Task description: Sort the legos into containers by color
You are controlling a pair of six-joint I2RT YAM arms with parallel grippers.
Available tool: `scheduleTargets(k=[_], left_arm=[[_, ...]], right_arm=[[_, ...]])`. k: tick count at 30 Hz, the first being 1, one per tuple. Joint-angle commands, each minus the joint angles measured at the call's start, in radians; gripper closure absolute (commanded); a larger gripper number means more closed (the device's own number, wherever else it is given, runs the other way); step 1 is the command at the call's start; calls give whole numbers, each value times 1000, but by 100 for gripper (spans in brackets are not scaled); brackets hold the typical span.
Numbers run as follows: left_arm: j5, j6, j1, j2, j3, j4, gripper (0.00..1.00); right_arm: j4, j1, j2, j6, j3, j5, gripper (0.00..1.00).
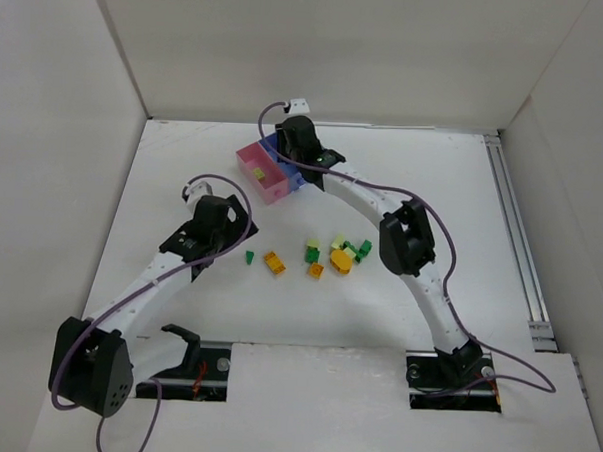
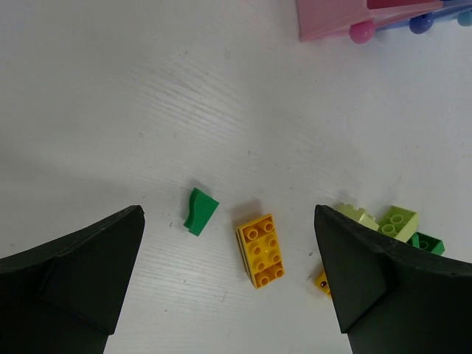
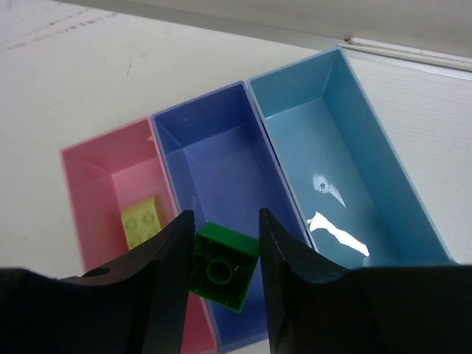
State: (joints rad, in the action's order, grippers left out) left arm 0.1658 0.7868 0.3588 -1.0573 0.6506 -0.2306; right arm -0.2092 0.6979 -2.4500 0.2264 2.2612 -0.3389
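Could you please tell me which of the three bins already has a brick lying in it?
The pink bin, at one end of the row: a pale yellow-green brick lies inside. The purple-blue bin and light blue bin show none.

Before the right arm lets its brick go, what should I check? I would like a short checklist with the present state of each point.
1. The green brick is clamped in the right gripper: ok.
2. It hangs fully over the purple-blue bin: cannot tell; it overlaps the wall shared with the pink bin.
3. The purple-blue bin is free of other colours: ok in the part that shows.
4. The pink bin holds a pale yellow-green brick, so green does not belong there: ok.
5. The left gripper is open, away from the bins: ok.
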Motion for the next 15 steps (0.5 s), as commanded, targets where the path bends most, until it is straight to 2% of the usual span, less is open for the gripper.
scheduleTargets(k=[1, 3, 6, 7, 8, 15], left_arm=[[-26, -46, 3, -12, 58, 63, 0], [-35, -46, 3, -46, 67, 63, 0], [-26, -46, 3, -75, 67, 63, 0], [-26, -46, 3, -75, 67, 63, 0], [-26, -46, 3, -90, 76, 63, 0], [-58, -17, 3, -139, 77, 54, 0]], right_arm=[[70, -15, -21, -27, 92, 38, 67], [70, -28, -33, -27, 101, 70, 59], [79, -37, -33, -27, 92, 97, 41], [79, -46, -24, -27, 92, 107, 16], [79, -46, -24, -27, 81, 107, 0], [88, -46, 117, -62, -37, 176, 0]])
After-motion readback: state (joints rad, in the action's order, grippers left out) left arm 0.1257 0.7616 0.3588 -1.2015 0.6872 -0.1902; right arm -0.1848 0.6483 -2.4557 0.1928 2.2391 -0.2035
